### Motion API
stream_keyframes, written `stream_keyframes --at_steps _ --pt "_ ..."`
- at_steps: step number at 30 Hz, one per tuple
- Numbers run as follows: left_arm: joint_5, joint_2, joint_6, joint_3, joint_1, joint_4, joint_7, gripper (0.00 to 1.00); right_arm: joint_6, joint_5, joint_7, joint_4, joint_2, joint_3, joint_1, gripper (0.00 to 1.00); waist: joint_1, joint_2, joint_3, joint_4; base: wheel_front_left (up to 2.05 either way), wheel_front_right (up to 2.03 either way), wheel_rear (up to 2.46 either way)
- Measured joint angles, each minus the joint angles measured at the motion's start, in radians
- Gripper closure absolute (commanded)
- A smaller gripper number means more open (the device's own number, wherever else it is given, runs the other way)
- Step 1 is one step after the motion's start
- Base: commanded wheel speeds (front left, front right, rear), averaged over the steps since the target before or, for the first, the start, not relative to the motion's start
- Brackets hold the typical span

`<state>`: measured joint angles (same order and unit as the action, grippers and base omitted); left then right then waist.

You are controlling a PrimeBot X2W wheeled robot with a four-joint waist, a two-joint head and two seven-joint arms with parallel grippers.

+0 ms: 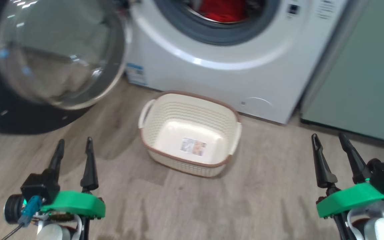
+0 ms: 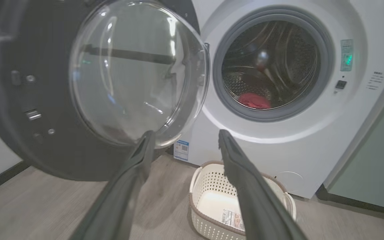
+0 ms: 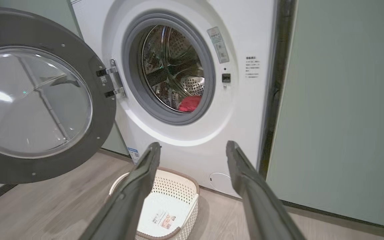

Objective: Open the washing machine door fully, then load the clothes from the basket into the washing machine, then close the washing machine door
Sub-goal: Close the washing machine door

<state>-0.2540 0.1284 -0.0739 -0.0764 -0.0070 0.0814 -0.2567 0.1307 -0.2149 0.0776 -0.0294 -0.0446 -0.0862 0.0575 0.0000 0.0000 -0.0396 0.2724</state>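
Open washing machine door [image 1: 45,56], clothes [image 1: 223,10] in the drum [image 2: 278,46]
Door at upper left of the head view, red clothes inside the washing machine [image 1: 218,73] at top centre, basket [image 1: 155,151] mid-frame. The left gripper [image 1: 74,140] at lower left and the right gripper [image 1: 328,135] at lower right are both spread wide, holding nothing.

Open path over the basket [image 1: 185,110] into the washing machine [image 1: 212,76]; door [image 1: 58,53] aside, left.
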Motion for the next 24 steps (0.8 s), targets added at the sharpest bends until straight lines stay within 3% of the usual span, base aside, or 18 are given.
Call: stream_keyframes --at_steps 12,24 --pt "0.002 -0.014 0.002 0.023 0.023 0.004 0.000 0.00 0.000 0.000 -0.009 0.001 0.001 0.016 0.005 0.00 0.0000 0.0000 0.027 0.189 0.00 0.00 0.00" --pt "0.011 -0.027 0.019 0.049 0.029 0.006 0.000 0.00 0.000 0.000 -0.013 0.001 0.001 0.023 0.015 0.00 0.0000 0.0000 0.023 0.207 0.00 0.00 0.00"
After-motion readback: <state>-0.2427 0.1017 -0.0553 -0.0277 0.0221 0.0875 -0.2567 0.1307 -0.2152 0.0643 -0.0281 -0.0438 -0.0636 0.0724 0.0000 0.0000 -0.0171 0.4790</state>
